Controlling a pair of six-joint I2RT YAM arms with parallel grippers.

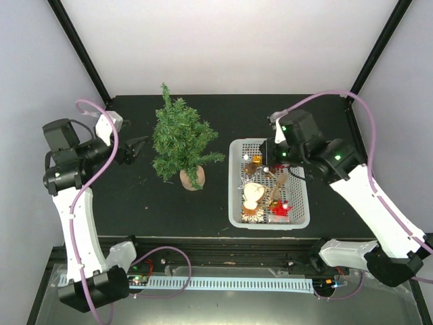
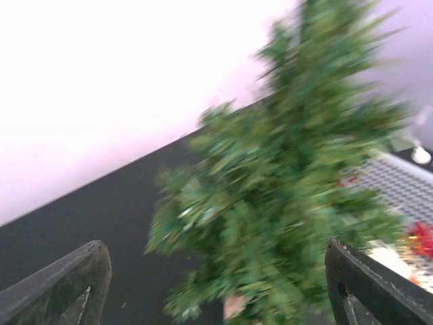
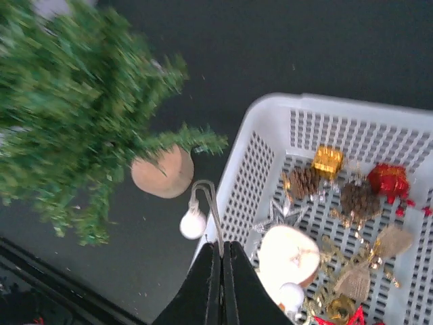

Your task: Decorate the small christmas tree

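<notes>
The decorating has barely started. The small christmas tree (image 1: 181,143) stands on its round brown base on the dark bench (image 1: 135,203), between the two arms and just left of the white basket (image 1: 235,196). As far as these views show, its branches carry no ornament. One small red fleck shows at the tree's edge in the blurred left wrist view, and I cannot tell whether it is on the tree or behind it. The right hand (image 3: 222,254) has its fingers pressed fully together on the thin wire hanger (image 3: 208,196) of a white ball ornament (image 3: 193,224). The ornament hangs over the basket's near rim on the tree side and is not yet at the branches. The left hand (image 1: 137,147) is spread wide and holds nothing, and it hovers close to the tree's left side. Nearly everything else is left to hang: a gold gift box (image 3: 327,161), pine cones (image 3: 358,200), a red piece (image 3: 387,179), a wooden slice (image 3: 289,254) and a burlap bow (image 3: 389,240) all lie in the basket. By my reckoning the first ornament is picked but not placed, so the bulk of the job lies ahead.
</notes>
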